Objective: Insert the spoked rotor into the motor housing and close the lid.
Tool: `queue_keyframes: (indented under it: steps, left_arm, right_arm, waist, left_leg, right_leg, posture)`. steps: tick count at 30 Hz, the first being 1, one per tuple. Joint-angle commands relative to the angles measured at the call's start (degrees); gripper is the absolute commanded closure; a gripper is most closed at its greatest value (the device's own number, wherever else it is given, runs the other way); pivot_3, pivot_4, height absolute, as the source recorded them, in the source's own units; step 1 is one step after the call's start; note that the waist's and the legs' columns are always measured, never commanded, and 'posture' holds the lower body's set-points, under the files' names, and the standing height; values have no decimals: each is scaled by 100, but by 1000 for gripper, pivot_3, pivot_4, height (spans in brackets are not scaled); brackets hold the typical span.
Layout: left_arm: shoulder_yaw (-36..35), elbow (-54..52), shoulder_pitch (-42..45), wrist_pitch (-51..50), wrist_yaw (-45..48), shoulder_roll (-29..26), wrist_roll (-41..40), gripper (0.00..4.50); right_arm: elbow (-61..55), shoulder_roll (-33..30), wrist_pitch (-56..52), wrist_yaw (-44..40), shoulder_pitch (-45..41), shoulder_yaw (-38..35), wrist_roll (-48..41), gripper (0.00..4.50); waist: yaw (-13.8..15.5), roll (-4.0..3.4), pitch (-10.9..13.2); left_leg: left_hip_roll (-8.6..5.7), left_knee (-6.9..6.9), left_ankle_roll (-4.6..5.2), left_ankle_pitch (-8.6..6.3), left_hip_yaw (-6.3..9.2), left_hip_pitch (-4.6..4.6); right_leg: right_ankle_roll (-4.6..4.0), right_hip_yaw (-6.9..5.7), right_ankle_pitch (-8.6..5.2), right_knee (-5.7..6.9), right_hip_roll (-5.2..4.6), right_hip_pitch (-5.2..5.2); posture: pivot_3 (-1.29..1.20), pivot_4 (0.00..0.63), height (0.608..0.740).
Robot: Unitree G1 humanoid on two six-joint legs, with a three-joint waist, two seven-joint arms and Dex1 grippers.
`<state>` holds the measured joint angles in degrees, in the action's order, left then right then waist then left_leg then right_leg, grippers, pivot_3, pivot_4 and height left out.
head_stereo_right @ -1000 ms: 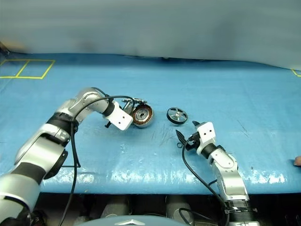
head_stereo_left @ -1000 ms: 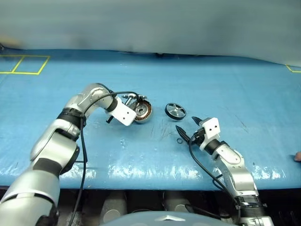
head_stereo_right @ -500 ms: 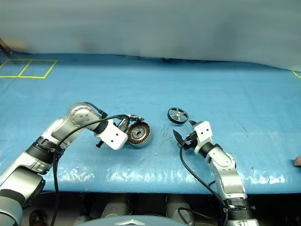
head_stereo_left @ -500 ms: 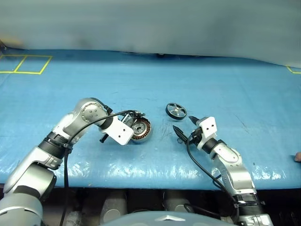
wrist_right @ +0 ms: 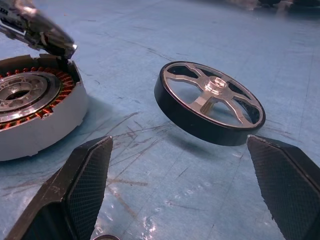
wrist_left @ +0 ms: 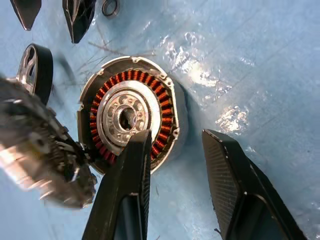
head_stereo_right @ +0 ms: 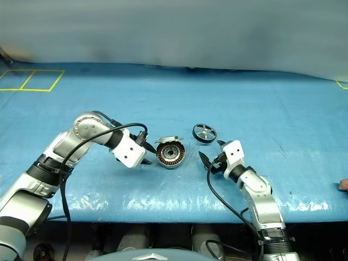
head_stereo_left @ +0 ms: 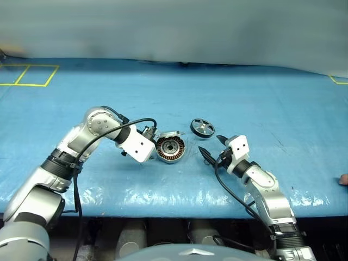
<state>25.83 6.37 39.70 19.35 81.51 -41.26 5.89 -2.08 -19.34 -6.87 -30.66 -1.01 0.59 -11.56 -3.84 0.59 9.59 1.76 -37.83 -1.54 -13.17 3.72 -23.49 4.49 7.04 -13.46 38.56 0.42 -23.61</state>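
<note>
From the head views, the housing (head_stereo_left: 171,149) lies flat on the blue counter (head_stereo_left: 261,103), open face up, so that the rotor can drop in from above. The left pincer (head_stereo_right: 147,154) sits just beside the housing's left edge, its black fingers parted and nothing between them; I judge it has set the housing down and let go. The rotor (head_stereo_left: 202,128) lies near the housing, up and to the right, apart from it. The right pincer (head_stereo_left: 212,147) hovers just below the rotor, spread wide and empty, placed as if to pick it up next. A small black ring (head_stereo_left: 207,161) lies on the counter by that pincer.

In the left wrist view, the housing (wrist_left: 131,117) shows orange windings around a silver hub with a dark bore. One finger (wrist_left: 131,185) overlaps its rim in the picture; whether it touches I cannot tell. A blurred shiny metal part (wrist_left: 42,150) sits at the housing's edge.

In the right wrist view, the rotor (wrist_right: 210,107) tilts slightly, one edge lifted off the counter: a dark outer rim, bright silver spokes, a raised hub. It lies ahead, framed by the wide-spread fingers (wrist_right: 85,185), with the housing (wrist_right: 37,112) off to one side.
</note>
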Motion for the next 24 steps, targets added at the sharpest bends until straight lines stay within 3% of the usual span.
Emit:
queue_keyframes:
  steps: [1,5,10,13,17,24]
  left_arm:
    - [-181,-237,217,37,78,-138,-123,2839]
    - [-362,-500,177,-279,137,-263,-379,2839]
    - [-1190,-1690,-498,-2306,84,-479,-2100,2839]
    - [-1511,-2007,-1048,-2690,-263,-554,-2282,2839]
    - [-1748,-2363,-1807,-2891,-817,-502,-2265,2798]
    - [-2024,-2320,-2799,-2913,-2243,295,-2152,2798]
  right_arm:
    - [-59,3,6,-11,-108,-23,-15,0]
    - [-72,8,11,-52,-122,-17,-38,0]
    - [-455,13,73,-372,60,-61,-404,0]
    - [-684,-23,8,-584,75,7,-575,0]
    - [-817,-123,-207,-884,-51,213,-665,892]
    - [-699,-164,-459,-1408,-500,819,-583,3190]
  waist:
    - [-2,0,0]
    - [-6,0,0]
    - [-25,-1,1]
    - [-30,-2,1]
    - [-28,-1,2]
    - [-4,-1,2]
  left_leg:
    - [0,-1,0,0,0,0]
    - [0,-3,0,0,-1,0]
    - [3,3,1,-1,-1,-3]
    - [7,6,2,-2,1,0]
    - [13,3,1,-1,-3,14]
    - [15,-3,-2,0,-14,30]
  right_leg:
    - [0,0,0,1,0,0]
    - [-1,1,-1,2,0,-1]
    - [-5,0,-3,3,-1,-5]
    - [-9,-3,-7,7,1,-6]
    - [-37,-2,-24,12,6,4]
    - [-40,3,-24,17,5,16]
  posture:
    - [0,150,740]
    - [0,150,740]
    - [0,150,740]
    - [0,150,740]
    - [0,150,740]
    - [0,150,740]
